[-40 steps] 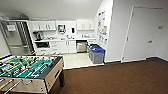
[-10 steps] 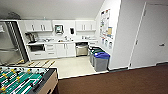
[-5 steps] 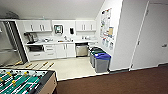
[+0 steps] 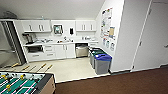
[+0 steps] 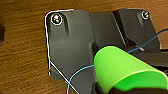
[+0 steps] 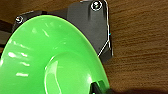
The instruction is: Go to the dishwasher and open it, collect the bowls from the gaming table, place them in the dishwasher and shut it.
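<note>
We start at the left gripper (image 5: pixel 117 89). It is clenched on a green bowl (image 5: pixel 125 67). A dark finger (image 5: pixel 100 87) shows against the bowl's low edge, and the bowl lies on its side with its open mouth turned toward the wrist. Under it are the robot's own dark plate (image 5: pixel 70 45) and a thin blue wire (image 5: pixel 80 71). Past those is the brown floor (image 5: pixel 22 50). Nothing else carries the bowl, so we think the grip alone keeps it up.

The right gripper (image 6: pixel 98 88) is clamped on a second bowl (image 6: pixel 55 55), also bright green. We see its open inside turned up at us, with one dark finger (image 6: pixel 96 86) hooked at its rim. It hangs over the brown floor too.

We judge that the bowls are held low and close to the body so they stay safe while the robot rolls along — one bowl in each gripper saves a trip.

Farther out, in the head view, the dishwasher (image 4: pixel 81 50) sits under the right end of the counter (image 4: pixel 60 42), well apart from both grippers. We cannot tell whether its door is open. Three bins (image 4: pixel 102 62) stand at the right edge of the pale kitchen floor (image 4: pixel 67 70), just beside the wall and near the dishwasher. A foosball table (image 4: pixel 22 83) stands at the near left, where the brown floor meets the pale one.
</note>
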